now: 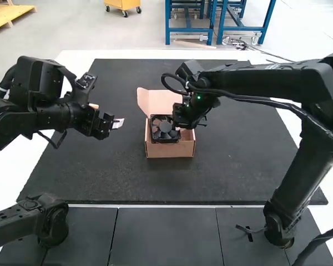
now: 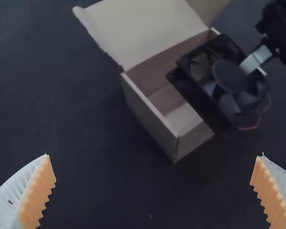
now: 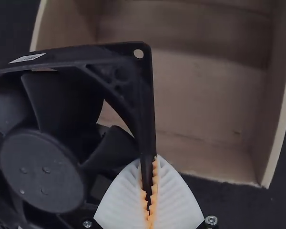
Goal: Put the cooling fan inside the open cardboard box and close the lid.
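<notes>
A small brown cardboard box point(image 1: 170, 145) stands open in the middle of the black mat, its lid point(image 1: 158, 101) folded up and back. The black cooling fan point(image 1: 165, 129) hangs tilted over the box's opening, partly inside it. My right gripper point(image 3: 149, 200) is shut on the fan's frame edge point(image 3: 145, 124), right over the box point(image 3: 190, 95). My left gripper point(image 1: 106, 125) hovers open to the left of the box, apart from it. In the left wrist view its ribbed fingers point(image 2: 35, 188) stand wide apart, with box point(image 2: 167, 117) and fan point(image 2: 224, 88) ahead.
The black mat point(image 1: 111, 166) covers most of the table, with bare room in front of the box and to both sides. White table point(image 1: 5, 166) shows beyond the mat's left edge.
</notes>
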